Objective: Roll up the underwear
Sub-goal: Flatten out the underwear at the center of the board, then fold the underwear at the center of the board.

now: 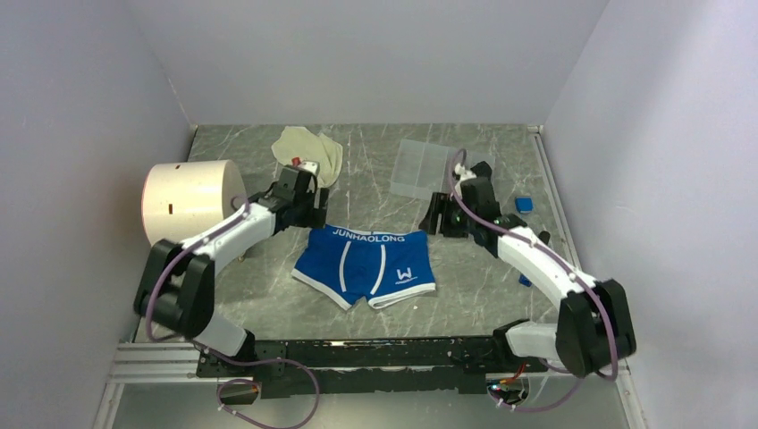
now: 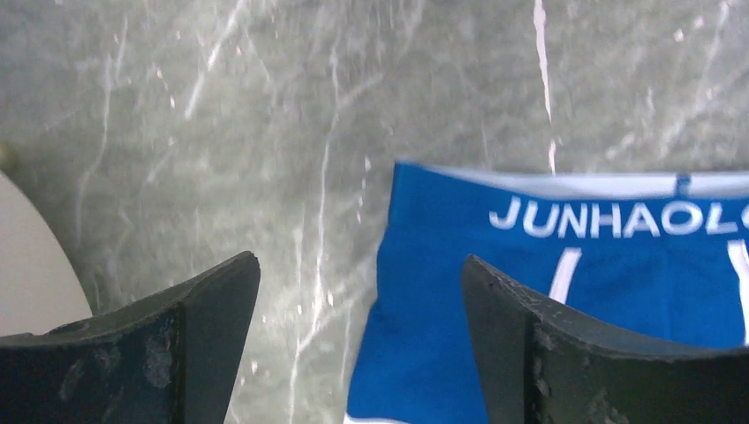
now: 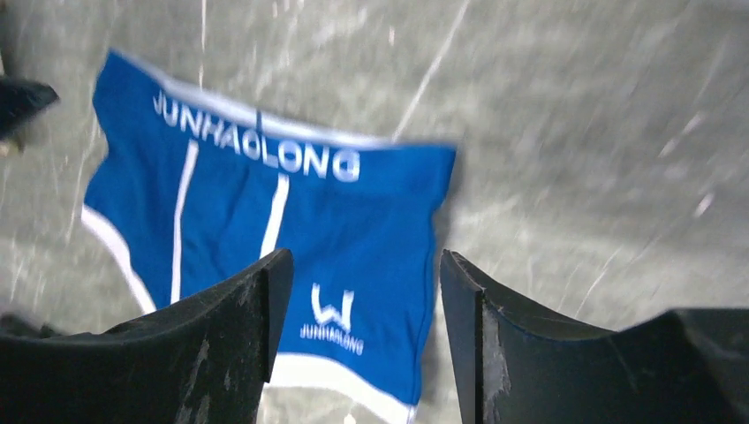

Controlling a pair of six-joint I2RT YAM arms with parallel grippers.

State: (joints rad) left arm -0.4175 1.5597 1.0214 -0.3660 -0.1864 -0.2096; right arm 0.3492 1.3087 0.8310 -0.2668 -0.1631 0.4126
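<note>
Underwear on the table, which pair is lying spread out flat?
The royal blue pair with white lettering; the cream pair is crumpled in a heap farther back.

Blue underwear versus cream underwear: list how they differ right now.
Colour: the blue underwear is royal blue with white edging and lettering; the cream underwear is plain pale yellow.
Pose: the blue underwear lies spread flat; the cream underwear sits crumpled in a heap.
Place: the blue underwear is mid-table; the cream underwear is near the far edge.
Shared: both are soft cloth on the table, neither rolled yet.
</note>
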